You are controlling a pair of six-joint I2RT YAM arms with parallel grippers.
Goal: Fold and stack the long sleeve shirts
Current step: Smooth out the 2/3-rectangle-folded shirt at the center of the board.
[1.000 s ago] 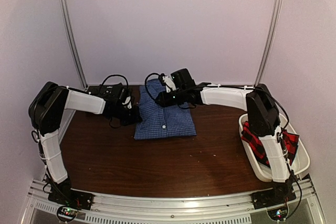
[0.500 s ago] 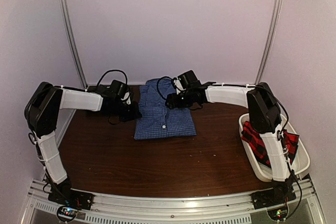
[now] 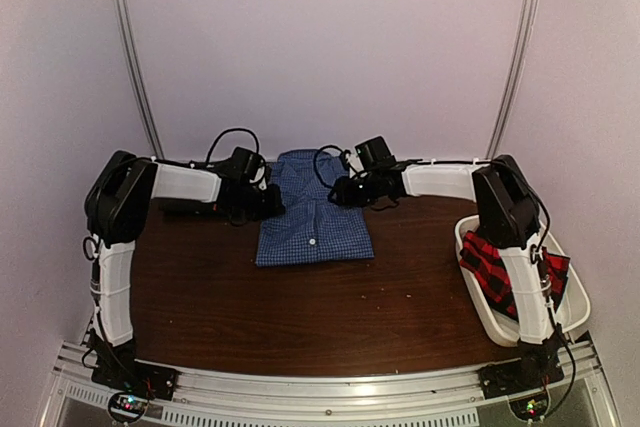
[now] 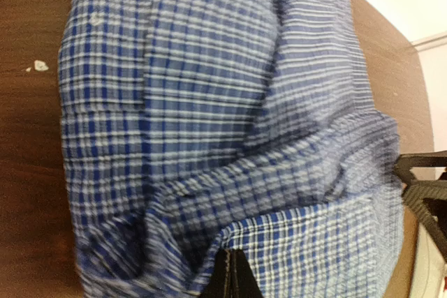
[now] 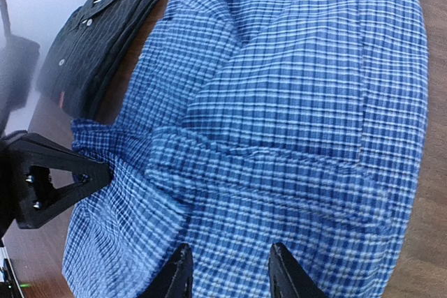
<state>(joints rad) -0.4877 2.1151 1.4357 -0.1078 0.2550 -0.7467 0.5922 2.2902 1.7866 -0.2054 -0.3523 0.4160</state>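
Pinching the left edge of the blue shirt (image 3: 314, 219) with the left gripper (image 4: 228, 278), shut tight, likely to fold it; hovering the right gripper (image 5: 233, 273), half open, over mid-frame cloth, ready to press.

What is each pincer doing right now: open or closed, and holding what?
Left pincer: closed, pinching the edge of the blue check shirt.
Right pincer: open over the same shirt, holding nothing.

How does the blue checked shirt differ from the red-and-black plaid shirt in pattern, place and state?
The blue checked shirt has fine checks; the red-and-black plaid shirt has bold ones. The blue lies on the table, the red in the white tub. The blue is folded flat, the red bunched. Both are checked cloth.
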